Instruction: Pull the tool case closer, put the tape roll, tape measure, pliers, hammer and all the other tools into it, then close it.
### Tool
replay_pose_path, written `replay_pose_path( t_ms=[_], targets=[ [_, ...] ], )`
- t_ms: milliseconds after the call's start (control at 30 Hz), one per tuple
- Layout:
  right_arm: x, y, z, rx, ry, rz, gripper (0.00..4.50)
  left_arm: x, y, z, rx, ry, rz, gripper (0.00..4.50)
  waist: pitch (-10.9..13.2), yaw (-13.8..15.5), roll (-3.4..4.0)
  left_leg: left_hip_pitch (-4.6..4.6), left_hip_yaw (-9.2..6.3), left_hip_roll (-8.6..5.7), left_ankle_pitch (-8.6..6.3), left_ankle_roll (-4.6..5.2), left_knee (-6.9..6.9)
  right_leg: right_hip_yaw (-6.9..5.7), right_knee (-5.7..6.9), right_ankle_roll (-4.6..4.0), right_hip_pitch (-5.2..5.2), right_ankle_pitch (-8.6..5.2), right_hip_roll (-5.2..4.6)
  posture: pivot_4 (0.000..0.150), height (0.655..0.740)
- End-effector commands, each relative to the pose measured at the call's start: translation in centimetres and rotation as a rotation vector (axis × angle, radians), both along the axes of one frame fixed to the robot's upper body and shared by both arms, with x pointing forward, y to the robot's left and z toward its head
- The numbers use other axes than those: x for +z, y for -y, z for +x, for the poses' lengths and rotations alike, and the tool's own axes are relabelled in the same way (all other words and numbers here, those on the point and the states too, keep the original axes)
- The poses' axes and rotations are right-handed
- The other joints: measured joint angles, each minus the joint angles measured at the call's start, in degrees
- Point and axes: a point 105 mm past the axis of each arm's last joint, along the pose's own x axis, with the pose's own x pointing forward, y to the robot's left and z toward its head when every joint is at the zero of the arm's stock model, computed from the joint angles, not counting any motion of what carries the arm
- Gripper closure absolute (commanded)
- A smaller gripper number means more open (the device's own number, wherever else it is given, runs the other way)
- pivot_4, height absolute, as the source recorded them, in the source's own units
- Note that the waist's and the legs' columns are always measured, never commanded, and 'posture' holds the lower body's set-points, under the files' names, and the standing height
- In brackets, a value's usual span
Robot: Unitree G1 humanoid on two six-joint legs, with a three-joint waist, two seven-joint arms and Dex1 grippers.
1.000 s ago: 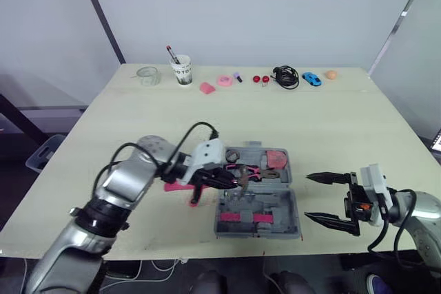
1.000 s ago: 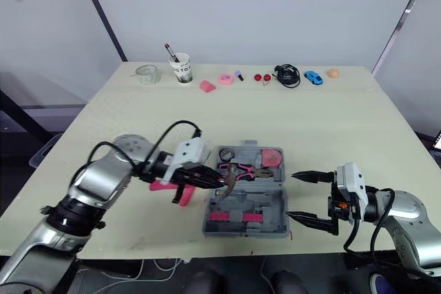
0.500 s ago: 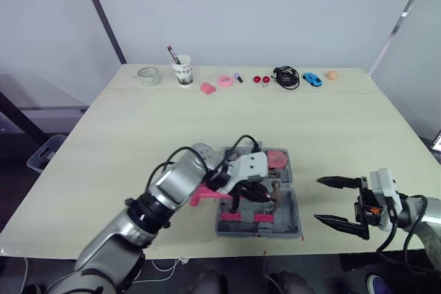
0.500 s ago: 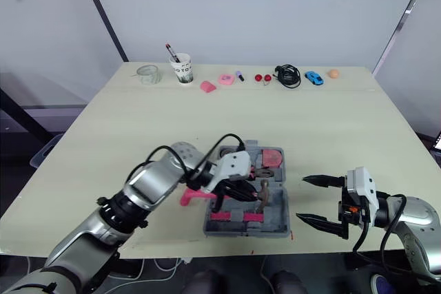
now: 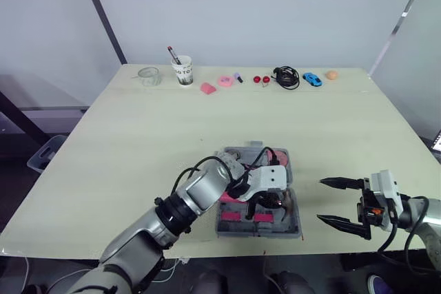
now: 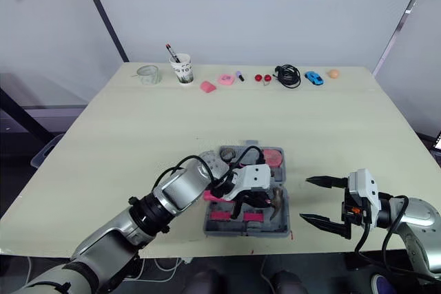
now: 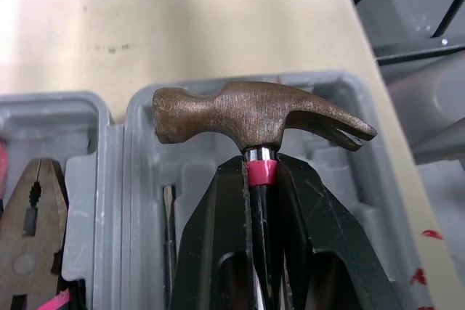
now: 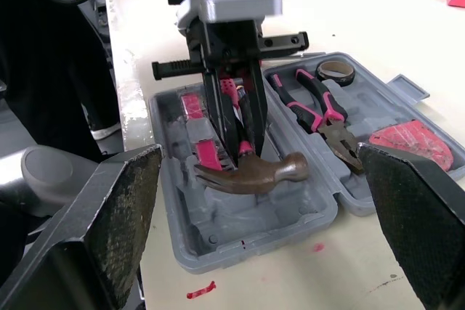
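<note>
Pale counter (image 5: 138, 135) carries an open case (image 8: 269, 230); left jaws clench the hammer (image 7: 254, 114) by its neck over it, right jaws gape empty nearby.

No legible text for you here, dark print band on white cup (image 5: 182, 74), too small to read
</note>
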Motion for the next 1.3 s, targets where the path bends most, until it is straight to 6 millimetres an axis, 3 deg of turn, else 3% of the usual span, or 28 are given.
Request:
replay_pose_path(
  t_ms=[33,500,700,1033,1100,1167,1300],
  targets=[
    [0.8,0.1,-0.2,0.0,0.045,0.004,0.0,0.9,0.9,0.0,-0.028,0.035,0.02,4.36,0.0,0.0,0.0,0.0,0.0,0.0,0.0,0.0,0.0,0.0,0.01,0.0,0.0,0.0,0.0,0.15,0.74],
    [0.8,-0.3,-0.3,-0.028,0.054,0.012,0.0,-0.4,2.0,-0.5,0.01,-0.056,0.111,4.36,-0.01,-0.04,0.03,-0.02,-0.06,0.0,0.0,0.0,0.1,0.0,0.09,0.01,0.0,-0.01,0.02,0.15,0.74],
    [0.8,0.1,-0.5,-0.044,0.051,0.002,0.0,-0.6,2.7,0.9,0.03,-0.03,0.115,4.36,-0.03,-0.03,0.05,-0.02,-0.08,-0.02,0.0,0.0,0.15,-0.01,0.14,-0.17,0.0,-0.11,0.02,0.15,0.74],
    [0.4,0.1,-0.6,-0.056,0.051,-0.001,0.0,-0.8,2.9,1.4,0.027,-0.022,0.12,4.36,-0.03,0.1,0.05,-0.13,-0.35,-0.41,0.0,0.02,0.41,0.31,0.42,-0.03,0.03,-0.26,0.0,0.15,0.74],
    [0.2,0.0,-0.7,-0.056,0.05,-0.001,0.0,-0.9,2.9,1.4,0.026,-0.01,0.122,3.4,-0.03,0.08,0.05,-0.13,-0.4,-0.46,0.01,0.03,0.44,0.34,0.47,-0.02,0.04,-0.27,0.0,0.15,0.74],
    [0.2,-0.1,-0.8,-0.058,0.05,0.001,0.0,-0.9,2.9,1.4,0.021,-0.004,0.128,2.86,-0.03,0.02,0.05,-0.13,-0.41,-0.46,0.01,0.03,0.44,0.37,0.49,-0.01,0.04,-0.27,0.0,0.15,0.74],
    [0.2,0.0,-0.8,-0.06,0.05,-0.001,0.0,-0.9,2.9,1.3,0.021,-0.008,0.122,2.86,-0.04,-0.16,0.06,-0.1,-0.45,-0.46,0.01,0.03,0.43,0.38,0.57,0.01,0.02,-0.29,0.03,0.15,0.74]
  ],
)
